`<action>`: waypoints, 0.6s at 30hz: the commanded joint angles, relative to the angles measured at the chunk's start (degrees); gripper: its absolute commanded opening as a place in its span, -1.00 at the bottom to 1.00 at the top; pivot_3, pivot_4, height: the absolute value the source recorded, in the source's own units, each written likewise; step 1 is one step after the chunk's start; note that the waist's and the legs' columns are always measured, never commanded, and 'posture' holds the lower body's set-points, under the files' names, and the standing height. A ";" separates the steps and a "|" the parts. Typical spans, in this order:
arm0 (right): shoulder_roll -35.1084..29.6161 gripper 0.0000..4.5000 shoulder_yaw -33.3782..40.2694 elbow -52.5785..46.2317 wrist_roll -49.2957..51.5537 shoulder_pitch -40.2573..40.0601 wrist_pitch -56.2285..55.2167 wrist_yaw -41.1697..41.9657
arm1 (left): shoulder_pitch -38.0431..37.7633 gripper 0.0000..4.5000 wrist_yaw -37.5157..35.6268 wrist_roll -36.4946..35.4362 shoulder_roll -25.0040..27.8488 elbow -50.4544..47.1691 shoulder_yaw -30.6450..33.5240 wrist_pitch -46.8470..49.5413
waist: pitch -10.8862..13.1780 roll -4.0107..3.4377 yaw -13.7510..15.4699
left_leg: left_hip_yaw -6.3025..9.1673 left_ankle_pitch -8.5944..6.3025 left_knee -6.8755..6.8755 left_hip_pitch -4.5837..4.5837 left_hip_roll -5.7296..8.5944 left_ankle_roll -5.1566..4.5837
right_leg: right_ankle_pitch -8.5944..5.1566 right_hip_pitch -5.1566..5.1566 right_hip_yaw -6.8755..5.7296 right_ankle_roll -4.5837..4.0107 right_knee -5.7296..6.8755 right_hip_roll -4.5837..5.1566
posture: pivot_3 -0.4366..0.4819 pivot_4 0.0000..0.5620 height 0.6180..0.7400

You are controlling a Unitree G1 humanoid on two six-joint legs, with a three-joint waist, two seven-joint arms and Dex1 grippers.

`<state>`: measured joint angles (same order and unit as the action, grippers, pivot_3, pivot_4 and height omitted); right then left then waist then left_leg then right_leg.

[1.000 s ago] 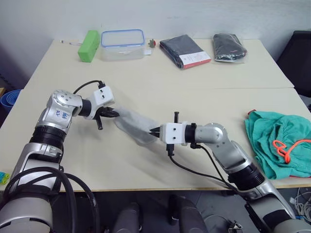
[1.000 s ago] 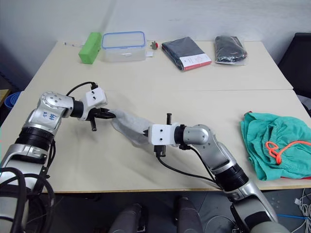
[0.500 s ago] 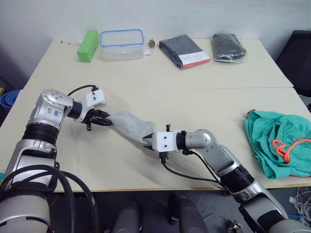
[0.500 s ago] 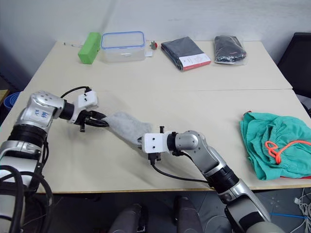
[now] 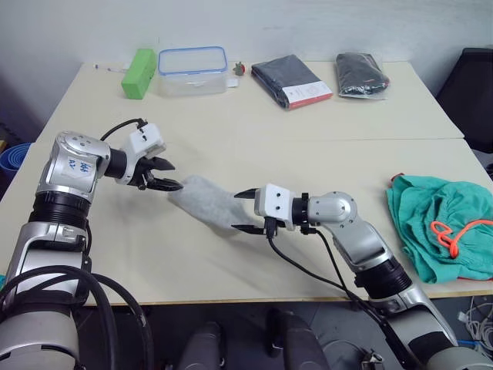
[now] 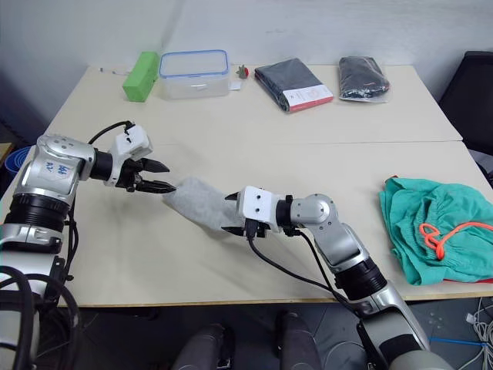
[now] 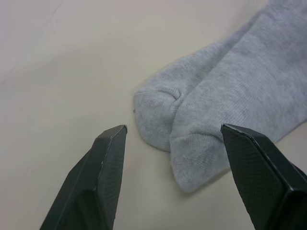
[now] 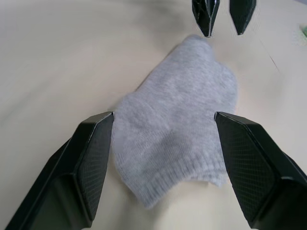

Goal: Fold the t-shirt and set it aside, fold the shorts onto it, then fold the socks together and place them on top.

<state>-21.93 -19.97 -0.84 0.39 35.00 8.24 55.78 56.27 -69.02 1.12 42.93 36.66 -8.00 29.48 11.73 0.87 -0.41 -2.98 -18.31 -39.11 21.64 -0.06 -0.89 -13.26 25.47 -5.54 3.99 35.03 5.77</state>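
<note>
**A:** Head cam first, what's going on?

**B:** The socks [image 5: 204,204] are lying flat on the counter [image 5: 308,154], stacked one on the other, between the two hands. The left hand [image 5: 166,175] is sitting just at the toe end with its fingers spread apart, gripping nothing. The right hand [image 5: 245,211] is at the cuff end, also spread wide, one finger on each side of the cuff. The shorts [image 5: 443,231] are lying bunched up at the counter's right edge, well apart from the socks.

**A:** Left wrist cam?

**B:** Two grey toes [image 7: 192,124] are lying side by side, overlapping, right ahead of the open fingers [image 7: 96,182]. Nothing's being pinched.

**A:** Right wrist?

**B:** The ribbed cuff [image 8: 177,163] is sitting between its own two parted fingers [image 8: 86,163], and the other hand's tips [image 8: 223,14] are hanging just beyond the far end of the socks.
</note>
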 commanded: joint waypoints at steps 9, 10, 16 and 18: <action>1.47 0.52 0.66 -1.21 0.51 2.14 0.10 -1.99 | 1.24 0.38 4.98 -4.32 -1.74 0.83 2.22 21.68 | 0.00 0.00 0.16 | 0.00 0.00 0.00 0.00 0.02 0.01 | 0.00 0.01 0.06 0.00 0.00 0.01 | -0.05 -0.47 1.00; 1.47 0.53 0.62 -1.16 0.45 2.16 0.06 -2.04 | 1.24 0.28 5.24 -4.37 -1.97 1.00 2.17 21.55 | 0.00 0.00 0.17 | 0.00 0.00 0.00 0.00 0.03 0.02 | 0.00 0.01 0.06 0.00 0.00 0.01 | -0.05 -0.47 1.00; 1.07 0.53 0.56 -1.54 0.16 1.73 0.03 -2.10 | 1.62 -0.52 4.18 -5.74 -2.35 1.93 2.24 21.37 | 0.00 0.01 0.10 | -0.01 0.01 0.00 0.00 0.03 0.03 | 0.00 0.01 0.08 0.00 0.01 0.02 | -0.05 -0.47 1.00; 0.87 0.53 0.59 -1.68 0.08 1.53 -0.02 -2.10 | 1.97 -0.81 3.87 -6.47 -2.36 1.70 2.44 22.04 | 0.00 0.00 0.07 | -0.02 0.00 0.00 -0.01 0.02 0.05 | 0.00 0.02 0.09 0.00 0.01 0.01 | -0.05 -0.47 1.00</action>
<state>-20.90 -19.94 -0.78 0.19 35.78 8.82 53.97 56.72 -64.48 -4.31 40.04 38.95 -6.10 51.27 11.73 0.88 -0.34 -3.00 -18.31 -39.11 21.63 -0.05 -0.83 -13.26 25.49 -5.45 3.99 35.04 5.78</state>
